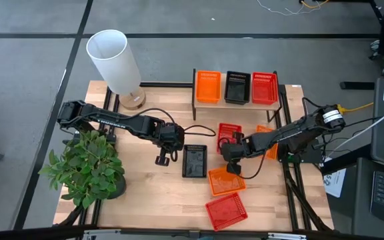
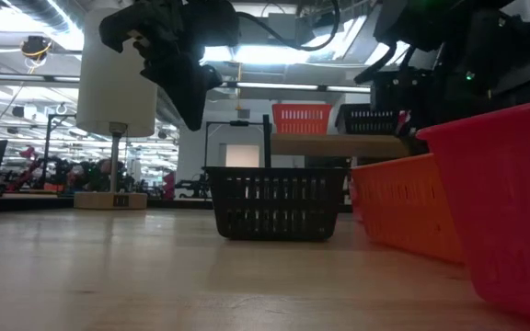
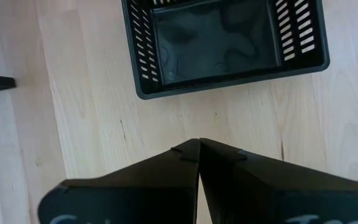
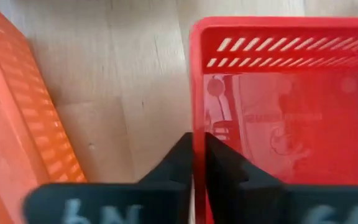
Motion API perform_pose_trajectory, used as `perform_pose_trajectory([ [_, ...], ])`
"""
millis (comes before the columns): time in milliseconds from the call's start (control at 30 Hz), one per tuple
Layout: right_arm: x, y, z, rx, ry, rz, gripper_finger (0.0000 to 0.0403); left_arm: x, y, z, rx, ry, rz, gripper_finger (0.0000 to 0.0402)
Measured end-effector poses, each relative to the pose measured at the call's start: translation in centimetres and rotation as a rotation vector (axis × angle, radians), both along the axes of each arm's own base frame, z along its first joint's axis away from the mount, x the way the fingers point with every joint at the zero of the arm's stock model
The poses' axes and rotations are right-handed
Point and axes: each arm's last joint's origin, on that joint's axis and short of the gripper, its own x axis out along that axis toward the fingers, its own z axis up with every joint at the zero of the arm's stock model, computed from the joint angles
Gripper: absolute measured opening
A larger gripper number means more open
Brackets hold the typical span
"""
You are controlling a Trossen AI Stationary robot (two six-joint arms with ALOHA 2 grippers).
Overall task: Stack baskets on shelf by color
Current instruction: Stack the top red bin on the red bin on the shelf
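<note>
The shelf (image 1: 220,87) stands at the table's far edge and carries an orange basket (image 1: 209,87), a black one (image 1: 237,87) and a red one (image 1: 264,87). On the table lie a black basket (image 1: 194,161), a red basket (image 1: 228,133), two orange baskets (image 1: 227,180) (image 1: 268,133) and another red one (image 1: 226,210). My left gripper (image 1: 163,159) is shut and hangs above the wood just left of the black basket (image 3: 222,43). My right gripper (image 1: 232,153) is shut on the mid-table red basket (image 4: 284,124). My right gripper holds the red basket by the rim of one side wall (image 4: 196,106), one finger (image 4: 219,162) inside the basket and one finger (image 4: 179,158) outside. The fingers come from above, pointing down. The basket is still on the table.
A lamp with a white shade (image 1: 115,57) stands at the far left corner and a potted plant (image 1: 85,167) at the near left. The orange basket (image 4: 11,124) lies close beside the held red one. Bare wood lies between the left gripper and the plant.
</note>
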Motion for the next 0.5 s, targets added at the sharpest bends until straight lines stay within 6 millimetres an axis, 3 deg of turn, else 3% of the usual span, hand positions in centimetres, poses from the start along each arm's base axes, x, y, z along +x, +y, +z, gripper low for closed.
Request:
perform_pose_trajectory([
  [233,1.2,0.3,2.2,-0.014,-0.032,0.017,0.0005,0.0,0.0,0.0,0.000,-0.002,0.000,0.0000],
  [500,1.8,2.6,7.9,0.028,0.027,0.080,0.0002,0.0,0.0,0.0,0.000,-0.002,0.000,0.0000],
])
